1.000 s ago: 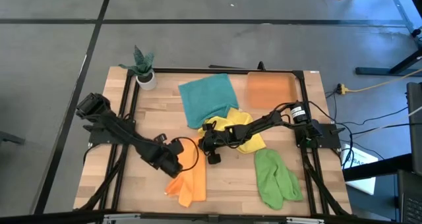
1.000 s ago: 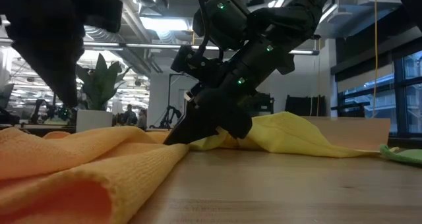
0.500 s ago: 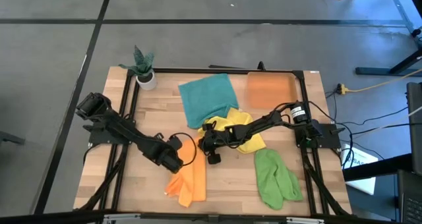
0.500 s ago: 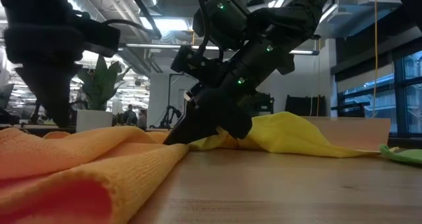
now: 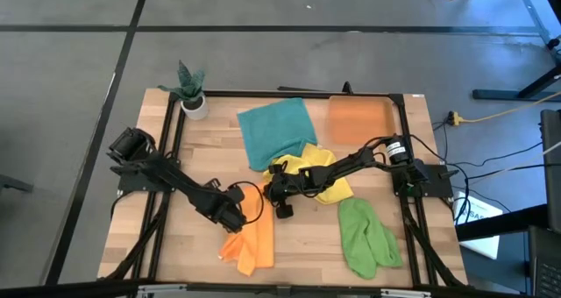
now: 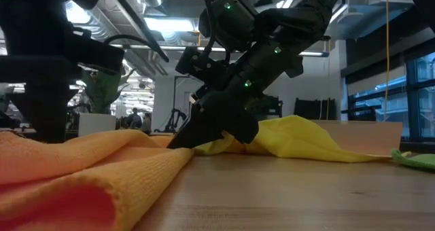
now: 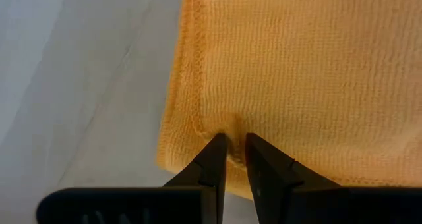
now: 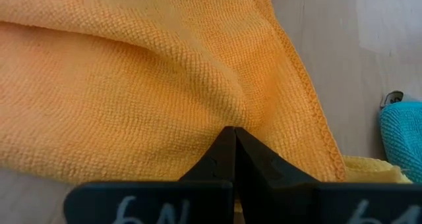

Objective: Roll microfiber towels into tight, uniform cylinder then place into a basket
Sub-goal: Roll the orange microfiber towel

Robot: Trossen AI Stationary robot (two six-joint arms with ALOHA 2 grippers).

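Nothing is rolled yet – the basket (image 5: 360, 119) has no towel in it. The right gripper pinches the orange towel and the left gripper (image 7: 230, 159) is at it, not yet closed; four towels remain.

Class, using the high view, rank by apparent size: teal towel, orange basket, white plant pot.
1. teal towel
2. orange basket, somewhat smaller than the towel's visible part
3. white plant pot, clearly the smallest

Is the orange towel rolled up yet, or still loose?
Still loose: the orange towel lies rumpled in soft folds on the table, with only the right gripper pinching its edge.
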